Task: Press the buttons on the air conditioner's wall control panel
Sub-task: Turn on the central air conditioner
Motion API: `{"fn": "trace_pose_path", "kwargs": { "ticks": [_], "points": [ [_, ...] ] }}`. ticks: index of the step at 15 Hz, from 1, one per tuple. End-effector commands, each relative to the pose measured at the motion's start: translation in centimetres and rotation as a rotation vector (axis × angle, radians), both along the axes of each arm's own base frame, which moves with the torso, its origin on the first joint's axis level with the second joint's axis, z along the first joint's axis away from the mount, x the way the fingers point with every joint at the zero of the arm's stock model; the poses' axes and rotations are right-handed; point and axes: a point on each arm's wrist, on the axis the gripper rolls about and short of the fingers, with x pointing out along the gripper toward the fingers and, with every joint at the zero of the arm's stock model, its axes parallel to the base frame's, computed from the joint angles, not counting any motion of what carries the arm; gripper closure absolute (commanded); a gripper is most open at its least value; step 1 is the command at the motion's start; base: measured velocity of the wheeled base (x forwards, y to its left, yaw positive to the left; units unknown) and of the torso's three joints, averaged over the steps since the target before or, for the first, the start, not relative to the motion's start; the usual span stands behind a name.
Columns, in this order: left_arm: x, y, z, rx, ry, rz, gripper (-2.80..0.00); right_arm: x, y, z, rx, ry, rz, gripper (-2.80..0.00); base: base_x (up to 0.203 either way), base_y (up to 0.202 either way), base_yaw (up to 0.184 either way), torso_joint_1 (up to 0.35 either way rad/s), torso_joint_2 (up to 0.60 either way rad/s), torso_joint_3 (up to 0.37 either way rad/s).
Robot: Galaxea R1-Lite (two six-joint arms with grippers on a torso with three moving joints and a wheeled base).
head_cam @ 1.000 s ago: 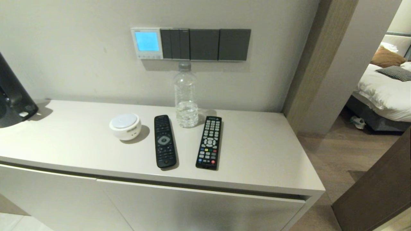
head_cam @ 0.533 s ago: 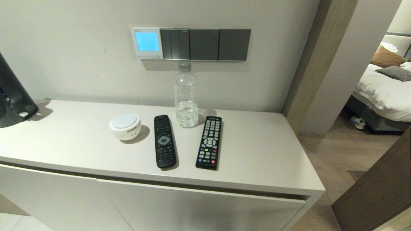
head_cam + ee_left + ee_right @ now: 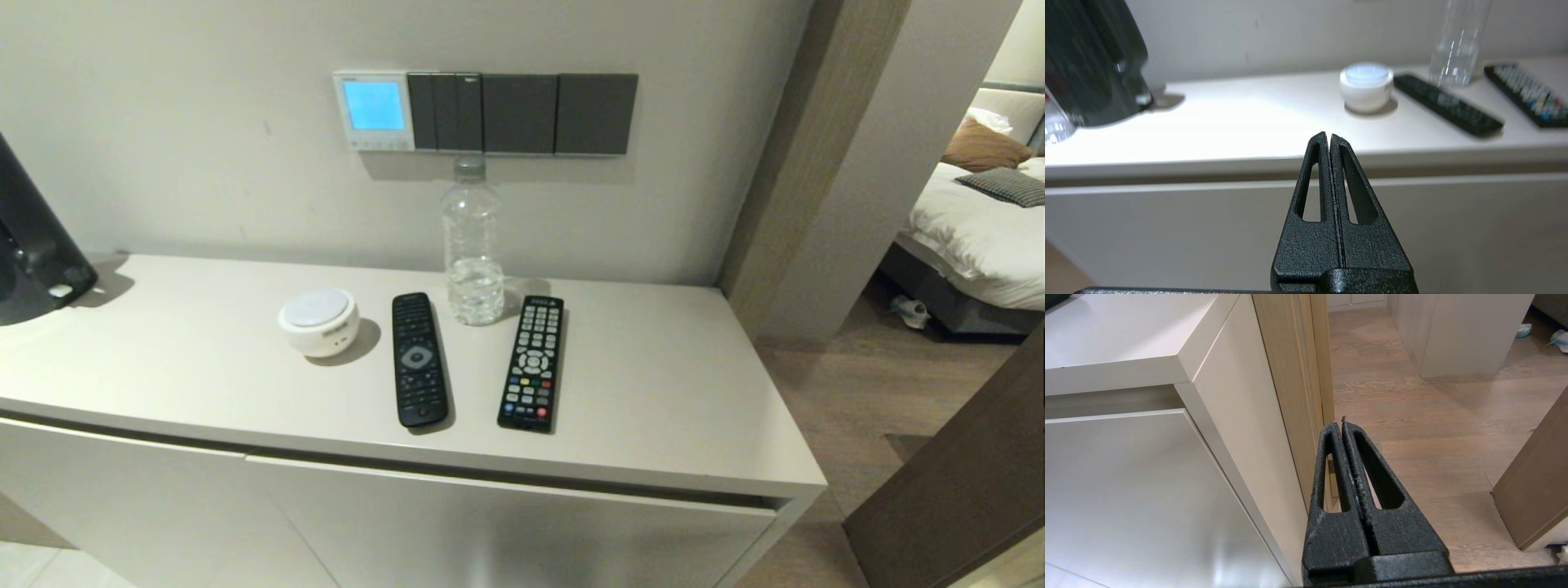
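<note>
Head view: the air conditioner's wall control panel (image 3: 374,110) sits upper centre-left of frame on the wall, blue screen lit, w/ the buttons (image 3: 380,144) as a thin strip along its lower edge, too small to tell apart. Dark grey switch plates (image 3: 522,113) run just right of it, touching its edge. Below, on the cabinet top (image 3: 653,392): clear water bottle (image 3: 473,245) centre, w/ its cap just under the switch row; white round device (image 3: 318,321) left of centre; black remote (image 3: 418,358) and a second remote w/ coloured keys (image 3: 532,362) either side of the bottle. No arm or gripper in this view. Vs. the head pics 1.0 s and 0.5 s back, nothing on wall or cabinet has shifted, so judged: no approach has reached the panel, pressing not begun.

Left wrist view: left gripper (image 3: 1329,136) mid-frame, fingers pressed together, nothing held. It's low, in front of the cabinet face, tip about level w/ the top's front edge. Bottle, round device and both remotes lie upper right of frame; the panel isn't in this view. Only here does the gripper's height relative to the cabinet show.

Right wrist view: right gripper (image 3: 1342,424) centre, also closed and empty, beside the cabinet's end corner, over wooden floor (image 3: 1433,428) by a doorway. Parked, well apart from the panel.
</note>
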Motion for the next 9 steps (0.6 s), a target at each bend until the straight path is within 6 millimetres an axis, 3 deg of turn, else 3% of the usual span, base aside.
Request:
{"fn": "trace_pose_path", "kwargs": {
  "ticks": [1,4,9],
  "points": [
    [1.5,0.0,3.2,-0.003,0.031,-0.005,0.0,0.0,0.0,0.0,0.0,0.003,0.001,0.0,0.0,0.0,0.0,0.0,0.0,0.0],
    [3.7,-0.1,6.8,-0.04,0.059,-0.038,0.0,0.0,0.0,0.0,0.0,0.003,0.001,0.0,0.0,0.0,0.0,0.0,0.0,0.0],
    [8.9,-0.4,12.1,-0.15,0.119,-0.127,0.0,0.0,0.0,0.0,0.0,0.003,0.001,0.0,0.0,0.0,0.0,0.0,0.0,0.0]
  ]
}}
